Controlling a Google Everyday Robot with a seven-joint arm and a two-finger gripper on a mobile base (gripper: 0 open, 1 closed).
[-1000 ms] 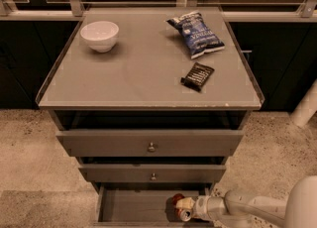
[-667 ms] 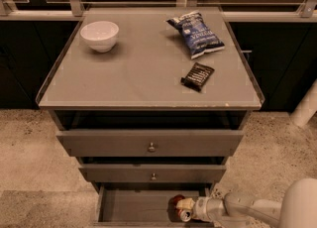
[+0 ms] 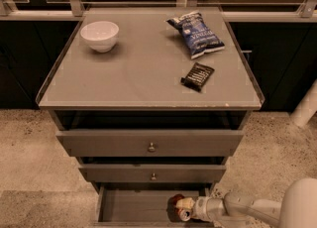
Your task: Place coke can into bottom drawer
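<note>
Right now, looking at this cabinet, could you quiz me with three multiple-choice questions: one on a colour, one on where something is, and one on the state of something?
1. What colour is the bowl?
A) blue
B) white
C) red

2. Where is the coke can?
A) in the bowl
B) in the bottom drawer, at the gripper
C) out of view

3. How is the bottom drawer?
A) pushed shut
B) taken out
C) pulled open

Answers:
1 B: the bowl is plainly white.
2 B: the can is within the drawer's right end, at the gripper, which reaches in from the right.
3 C: the drawer's inside is exposed.
</note>
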